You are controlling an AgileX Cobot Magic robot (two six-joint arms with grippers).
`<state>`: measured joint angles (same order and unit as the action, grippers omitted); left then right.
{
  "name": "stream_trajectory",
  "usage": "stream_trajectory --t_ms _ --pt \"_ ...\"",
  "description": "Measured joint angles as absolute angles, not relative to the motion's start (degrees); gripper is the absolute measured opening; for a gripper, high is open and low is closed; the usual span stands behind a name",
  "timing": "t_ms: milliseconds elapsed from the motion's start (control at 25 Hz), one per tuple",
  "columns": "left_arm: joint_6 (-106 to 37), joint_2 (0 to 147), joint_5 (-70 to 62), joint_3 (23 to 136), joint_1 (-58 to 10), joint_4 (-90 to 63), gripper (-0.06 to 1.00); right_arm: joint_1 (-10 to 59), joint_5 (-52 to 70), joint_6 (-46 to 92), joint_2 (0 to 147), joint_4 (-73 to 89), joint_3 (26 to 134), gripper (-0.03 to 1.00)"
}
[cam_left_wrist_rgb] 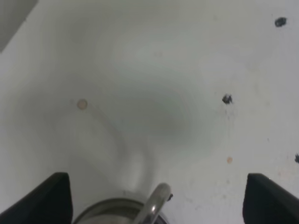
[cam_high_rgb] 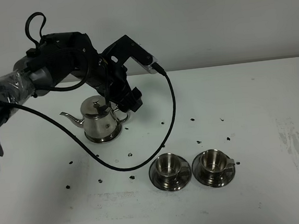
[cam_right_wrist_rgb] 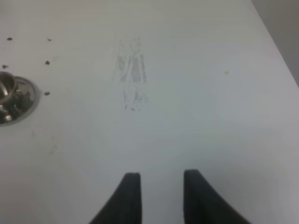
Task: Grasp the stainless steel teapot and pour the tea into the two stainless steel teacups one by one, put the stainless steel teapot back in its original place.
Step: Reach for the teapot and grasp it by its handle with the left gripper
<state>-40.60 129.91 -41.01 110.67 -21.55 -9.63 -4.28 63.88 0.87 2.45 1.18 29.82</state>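
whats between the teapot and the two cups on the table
In the exterior high view, a black cable sags across the stretch between the teapot and the two teacups; otherwise only white table with a few dark specks.

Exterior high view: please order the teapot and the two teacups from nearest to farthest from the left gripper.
1. Teapot, beside the left gripper, at left.
2. Left teacup, front centre.
3. Right teacup, farther right.
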Motion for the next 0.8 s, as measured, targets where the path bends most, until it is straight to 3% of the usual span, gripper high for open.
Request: stream_trajectory --t_ms 800 --pt "-40.46 132.59 -47.57 110.63 -21.75 -10.86 0.71 -4.28 63.88 0.87 2.45 1.18 29.82 0.23"
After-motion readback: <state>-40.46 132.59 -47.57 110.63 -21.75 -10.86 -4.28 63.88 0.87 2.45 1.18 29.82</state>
